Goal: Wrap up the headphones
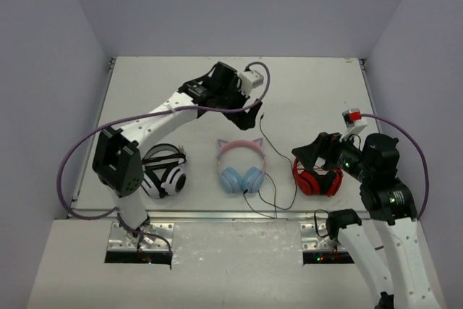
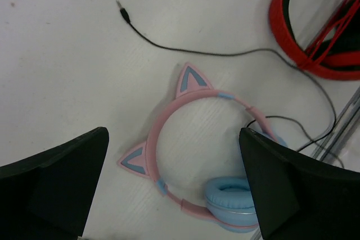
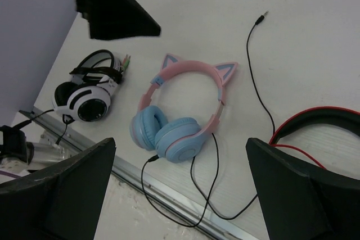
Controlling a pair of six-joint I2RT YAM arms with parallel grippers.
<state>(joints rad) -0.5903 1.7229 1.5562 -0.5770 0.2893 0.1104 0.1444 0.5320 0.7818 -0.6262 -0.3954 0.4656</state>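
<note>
Standing by the table point(image 1: 145, 92), I see the headphones point(image 1: 242, 168) lying flat near its front edge, between a black-and-white striped pair point(image 1: 165, 171) on the left and a red-and-black pair point(image 1: 317, 179) on the right. The blue earcups are folded together toward the robot, and the pink cat-ear band points away from it. The thin black cable point(image 2: 225, 55) is loose. It leaves an earcup, loops over the front rail, then runs back past the red pair to a bare plug on open tabletop. So no wrapping has begun, I'd say.

The left gripper point(image 1: 244, 119) hangs just beyond the headband with its jaws spread wide and nothing between them. Its wrist camera looks straight down on the band, which suggests it is lined up to pin or lift the headset. The right gripper point(image 1: 311, 157) is also fully spread and empty. It hovers beside the red pair, near the slack cable, probably placed to gather the cord. The red pair lying close to the cable could snag it.
</note>
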